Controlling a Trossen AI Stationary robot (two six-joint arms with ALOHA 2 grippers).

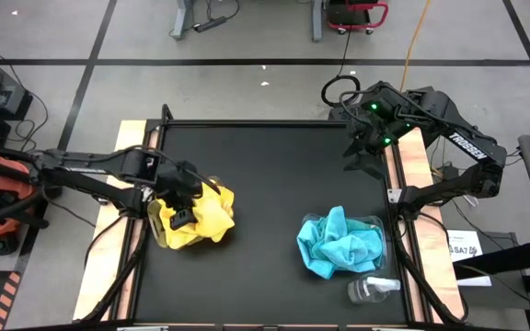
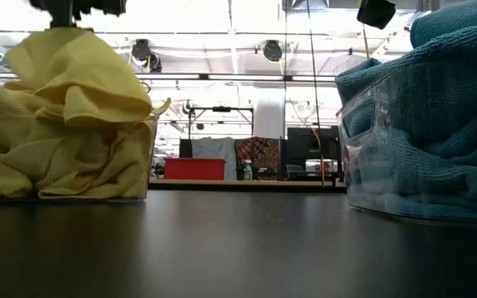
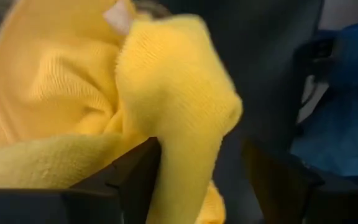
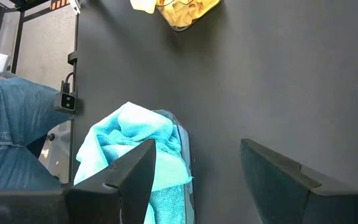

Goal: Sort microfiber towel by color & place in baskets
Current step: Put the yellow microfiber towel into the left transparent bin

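Note:
Bright yellow microfiber towels are heaped in the left clear basket and spill over its rim. My left gripper is open, right over this heap. A raised fold of yellow towel stands between its fingers. Turquoise towels fill the right clear basket near the table's right side. My right gripper is open and empty, held up over the table's far right edge. My left gripper comes down from above onto the yellow heap with its fingers apart. A raised fold of the top yellow towel sits between them and lies against the inner side of one finger. The towel rests on the heap in the basket.
A small clear plastic bottle lies near the table's near right corner, just in front of the turquoise basket. The black tabletop lies bare between the two baskets. A person's jeans-clad leg shows beyond the table's near edge.

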